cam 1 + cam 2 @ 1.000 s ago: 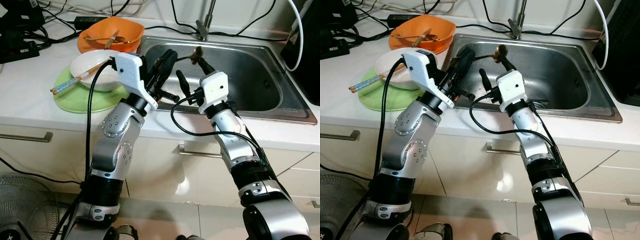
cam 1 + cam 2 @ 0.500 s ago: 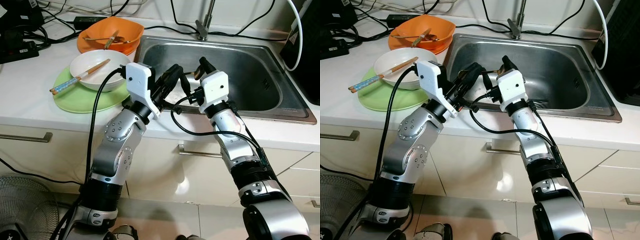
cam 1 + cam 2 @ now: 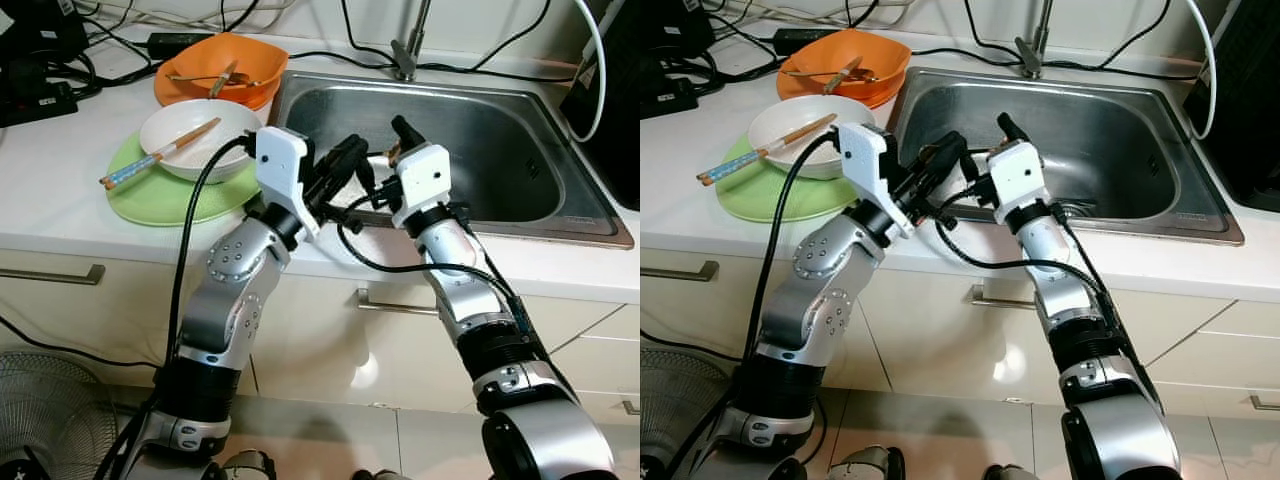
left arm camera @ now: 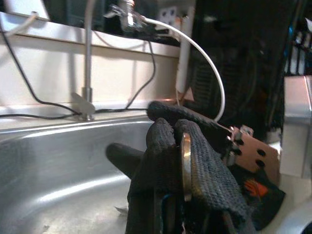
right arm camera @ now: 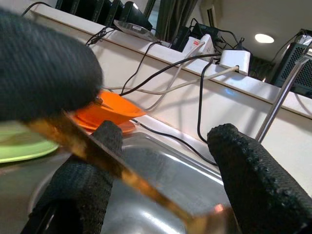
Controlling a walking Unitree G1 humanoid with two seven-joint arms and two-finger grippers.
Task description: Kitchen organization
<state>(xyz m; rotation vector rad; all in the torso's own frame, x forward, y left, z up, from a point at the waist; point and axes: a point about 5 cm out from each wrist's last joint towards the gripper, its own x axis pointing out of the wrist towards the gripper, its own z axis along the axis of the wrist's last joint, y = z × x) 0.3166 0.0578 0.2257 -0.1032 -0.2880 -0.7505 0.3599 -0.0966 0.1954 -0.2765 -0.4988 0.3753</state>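
Head views: both arms meet over the near-left corner of the sink (image 3: 560, 200). The left gripper (image 3: 345, 165) points toward two o'clock, and its fingers are clenched on a thin brass-coloured spoon (image 3: 385, 155), whose far end reaches the right gripper (image 3: 385, 150) just beside it. At ten o'clock from the grippers, on the counter (image 3: 60, 190), a white bowl (image 3: 195, 145) with chopsticks (image 3: 160, 155) across it sits on a green plate (image 3: 150, 200); an orange bowl (image 3: 220, 70) stands behind, at eleven o'clock.

Left wrist view: the two black fingers (image 4: 204, 170) are pressed together on the spoon's (image 4: 186, 165) thin metal edge, with the basin and tap (image 4: 87, 58) beyond.

Right wrist view: the fingers (image 5: 253, 170) stand spread, and the spoon's handle (image 5: 117, 170) runs slantwise between them, not gripped.

This looks like a hand-over of the spoon from left to right. Next, the right fingers would need to close on the handle before the left lets go; otherwise it could drop into the basin.
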